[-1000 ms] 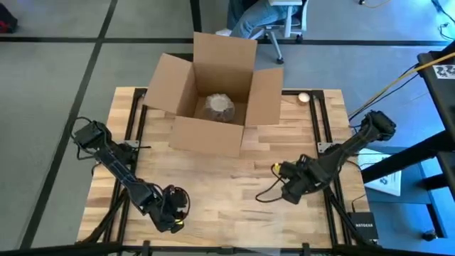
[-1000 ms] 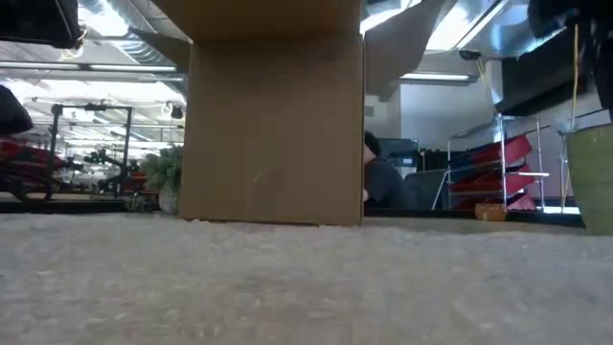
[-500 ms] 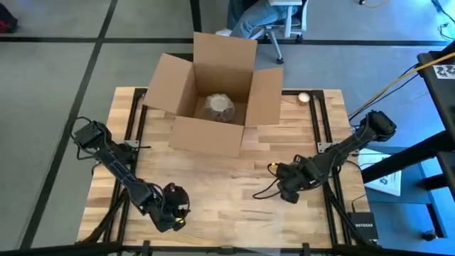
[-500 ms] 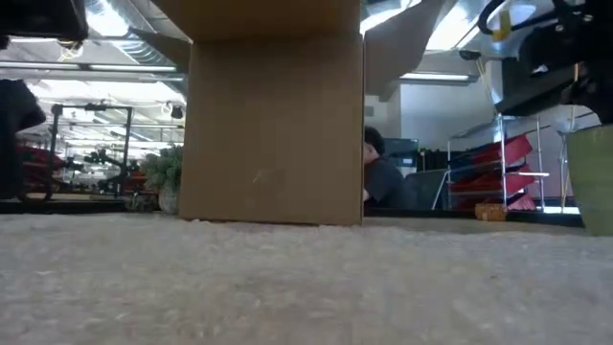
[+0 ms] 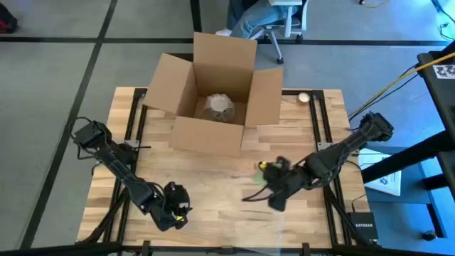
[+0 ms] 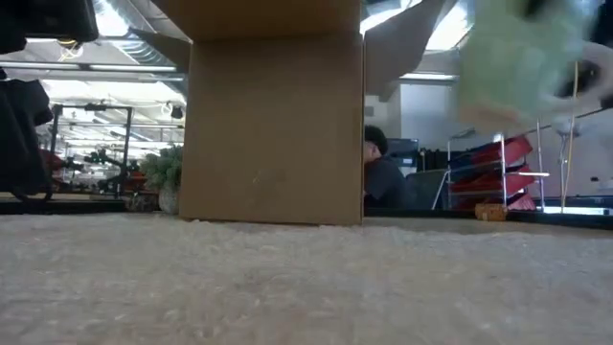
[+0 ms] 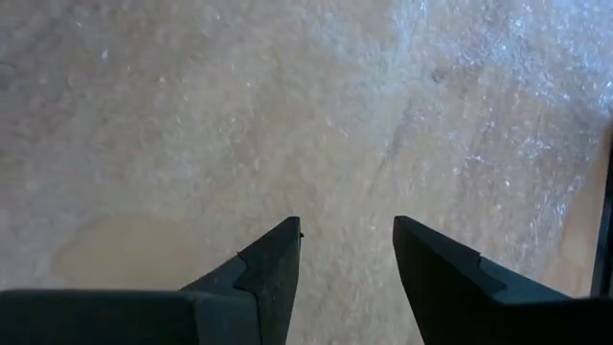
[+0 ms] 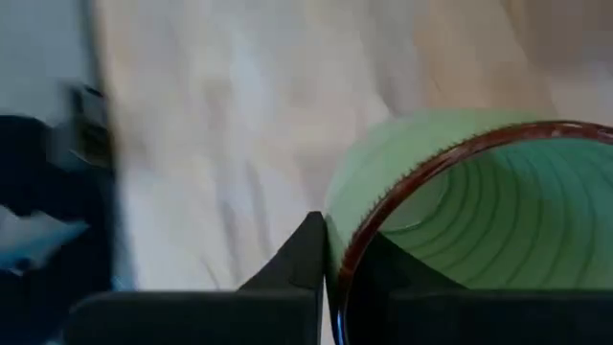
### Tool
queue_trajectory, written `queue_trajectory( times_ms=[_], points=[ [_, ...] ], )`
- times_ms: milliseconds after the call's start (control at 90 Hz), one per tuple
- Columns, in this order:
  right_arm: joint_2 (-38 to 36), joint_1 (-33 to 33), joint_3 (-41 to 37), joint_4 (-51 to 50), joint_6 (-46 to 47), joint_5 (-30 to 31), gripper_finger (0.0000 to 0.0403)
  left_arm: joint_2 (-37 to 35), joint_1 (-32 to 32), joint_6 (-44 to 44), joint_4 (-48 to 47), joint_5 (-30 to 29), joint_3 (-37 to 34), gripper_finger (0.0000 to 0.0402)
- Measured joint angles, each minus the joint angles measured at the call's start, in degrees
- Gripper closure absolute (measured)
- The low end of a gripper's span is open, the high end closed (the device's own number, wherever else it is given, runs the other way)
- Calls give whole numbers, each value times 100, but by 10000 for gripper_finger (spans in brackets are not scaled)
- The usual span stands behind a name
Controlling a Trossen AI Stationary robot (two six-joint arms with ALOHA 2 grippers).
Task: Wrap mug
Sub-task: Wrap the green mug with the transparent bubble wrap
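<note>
Pale wood tabletop (image 5: 213,178) under a workshop-like room, with a clear bubble-wrap sheet (image 7: 498,115) spread across the near part, hard to make out from above. At the near-left corner, left gripper (image 5: 178,208) hovering low over the sheet, fingers (image 7: 273,273) apart with nothing between them. Near the middle-right, right gripper (image 5: 274,186) carrying the mug (image 8: 460,211) above the tabletop, fingers clamped on its rim, one outside the green wall and one seemingly inside. Mug smeared in the low view, high at the right, probably mid-swing. Handle visible as a blurred loop at the mug's right in the low view. Farther back, open cardboard box (image 5: 213,96) with a wrapped bundle (image 5: 217,107) already inside. Beyond the far edge, a seated person (image 5: 256,14) on a chair.

Step in hand, judged: bringing the mug over the sheet to set it down. To do it well:
- Lower over the sheet's middle, clear of the edges, leaving enough film on every side to fold over.
- Lay it on its side, handle away from the first fold, for easy rolling.
- Release only once settled; rim grip prone to tipping it.
- Pin the near edge of the film with the left fingers before folding.
</note>
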Motion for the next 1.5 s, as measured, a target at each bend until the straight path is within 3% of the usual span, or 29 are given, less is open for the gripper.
queue_trajectory(
  times_ms=[144,467,633,1167,1322,1500],
  points=[
    [1033,-5,637,614,-787,-41,400,-2,11,7,-2,0,0,249],
    [3609,-250,3850,-922,-1797,-627,401,-2,8,-2,-5,278,0,249],
    [4392,-504,4893,-1363,-2033,-813,401,-2,8,-2,-9,293,0,249],
    [4860,-830,5048,-1094,-2165,-1145,398,-2,-33,5,-44,310,0,249],
    [4889,-830,5048,-1029,-2224,-1062,365,-2,-35,13,-44,310,0,249],
    [4865,-830,5048,-1045,-2245,-1058,301,-2,-36,4,-37,308,0,249]
  ],
)
